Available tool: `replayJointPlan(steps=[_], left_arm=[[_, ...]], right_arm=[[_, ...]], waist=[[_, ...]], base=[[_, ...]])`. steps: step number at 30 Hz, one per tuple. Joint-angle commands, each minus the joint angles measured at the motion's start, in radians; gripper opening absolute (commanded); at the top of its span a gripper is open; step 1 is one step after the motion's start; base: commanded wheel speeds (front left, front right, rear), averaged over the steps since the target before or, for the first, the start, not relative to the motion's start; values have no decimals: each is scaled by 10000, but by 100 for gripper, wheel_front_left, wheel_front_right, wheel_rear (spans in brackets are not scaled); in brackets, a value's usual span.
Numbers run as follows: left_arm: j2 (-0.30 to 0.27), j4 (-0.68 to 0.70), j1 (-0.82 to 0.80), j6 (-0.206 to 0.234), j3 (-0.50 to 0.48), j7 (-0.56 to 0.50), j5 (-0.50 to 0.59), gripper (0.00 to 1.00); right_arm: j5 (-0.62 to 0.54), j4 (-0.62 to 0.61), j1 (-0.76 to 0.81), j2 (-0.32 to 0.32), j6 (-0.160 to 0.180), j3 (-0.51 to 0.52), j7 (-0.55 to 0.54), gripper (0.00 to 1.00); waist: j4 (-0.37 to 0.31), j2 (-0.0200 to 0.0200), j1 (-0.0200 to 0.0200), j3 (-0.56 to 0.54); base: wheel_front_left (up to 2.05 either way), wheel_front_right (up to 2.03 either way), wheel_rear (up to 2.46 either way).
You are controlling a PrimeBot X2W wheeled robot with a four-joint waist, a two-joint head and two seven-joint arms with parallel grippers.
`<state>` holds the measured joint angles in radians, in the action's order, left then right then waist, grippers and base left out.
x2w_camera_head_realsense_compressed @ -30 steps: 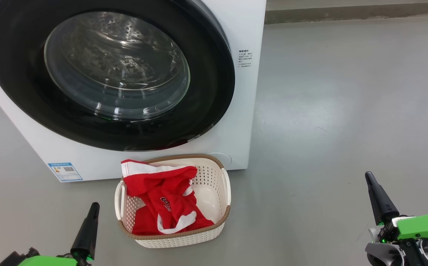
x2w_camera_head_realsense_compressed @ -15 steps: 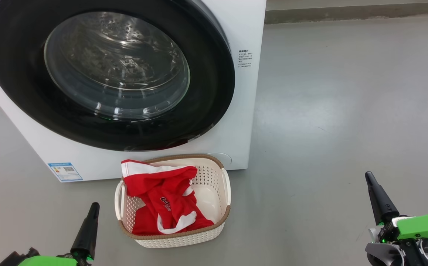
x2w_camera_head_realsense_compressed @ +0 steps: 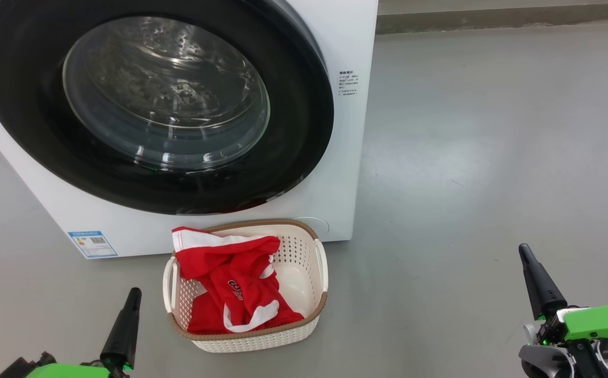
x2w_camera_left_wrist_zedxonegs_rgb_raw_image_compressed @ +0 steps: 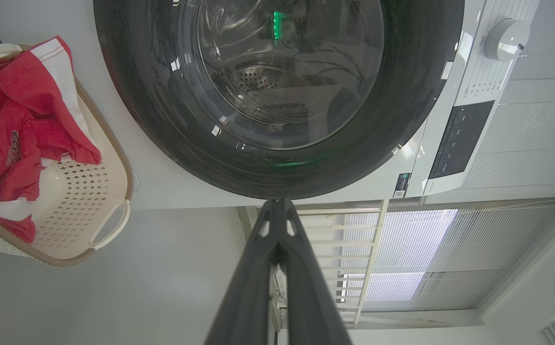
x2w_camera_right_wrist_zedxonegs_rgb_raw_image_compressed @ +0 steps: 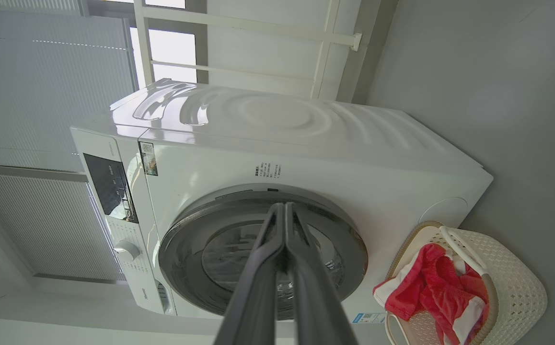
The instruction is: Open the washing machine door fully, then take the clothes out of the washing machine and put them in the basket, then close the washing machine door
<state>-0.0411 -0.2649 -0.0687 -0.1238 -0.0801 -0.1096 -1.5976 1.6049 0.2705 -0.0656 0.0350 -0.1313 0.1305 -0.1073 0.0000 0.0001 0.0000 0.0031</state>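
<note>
Lower corners: the left gripper (x2w_camera_head_realsense_compressed: pixel 134 294) and right gripper (x2w_camera_head_realsense_compressed: pixel 523 252) point up the frame, jaws pressed together, empty. At centre bottom the basket (x2w_camera_head_realsense_compressed: pixel 262 341), handles left and right, holds the red clothes (x2w_camera_head_realsense_compressed: pixel 230 283) heaped along its left side; behind it, upper left, the washing machine door (x2w_camera_head_realsense_compressed: pixel 293 131) sits shut on the washing machine (x2w_camera_head_realsense_compressed: pixel 348 136).
</note>
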Motion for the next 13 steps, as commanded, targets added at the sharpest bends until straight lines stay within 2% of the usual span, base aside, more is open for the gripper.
replayJointPlan(steps=[1,13], left_arm=[[-91,199,-394,-69,-349,-45,-101,0],[-91,199,-394,-69,-348,-45,-102,0]], right_arm=[[40,-257,-423,152,6,-169,-58,0],[40,-257,-423,152,6,-169,-57,0]], waist=[[0,-1,0,0],[0,-1,0,0]], base=[[0,0,0],[0,0,0]])
